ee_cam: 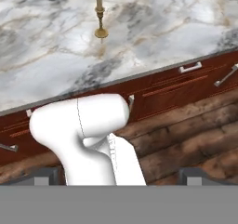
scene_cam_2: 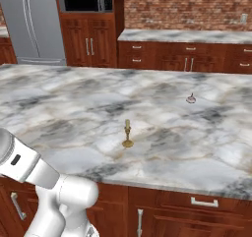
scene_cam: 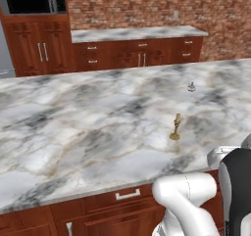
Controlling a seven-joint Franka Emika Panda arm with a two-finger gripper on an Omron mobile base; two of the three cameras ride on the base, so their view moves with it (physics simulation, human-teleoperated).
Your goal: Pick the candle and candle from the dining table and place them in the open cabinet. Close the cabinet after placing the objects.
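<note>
Marble, white veined with grey, tops the dining table (scene_cam: 73,132), over reddish-brown drawers with silver handles (scene_cam: 128,195); at far left in the right base view stands a steel fridge (scene_cam_2: 34,24), and beside it a reddish-brown cabinet (scene_cam_2: 91,39) with long silver bar handles, its doors shut; a brick wall (scene_cam_2: 187,7) runs behind a marble counter (scene_cam_2: 187,36) with low drawer units; toward the middle of the table the brass-gold candlestick (scene_cam: 175,127) stands upright on its flared base, near the front edge; further right and further back, well apart from it, sits a small roundish item (scene_cam: 191,87), too small to make out; the claw (ee_cam: 119,181) is held up high, looking down over the table's front edge and a wooden floor (ee_cam: 195,139), its tips (ee_cam: 44,176) spread wide apart, gripping nothing.
</note>
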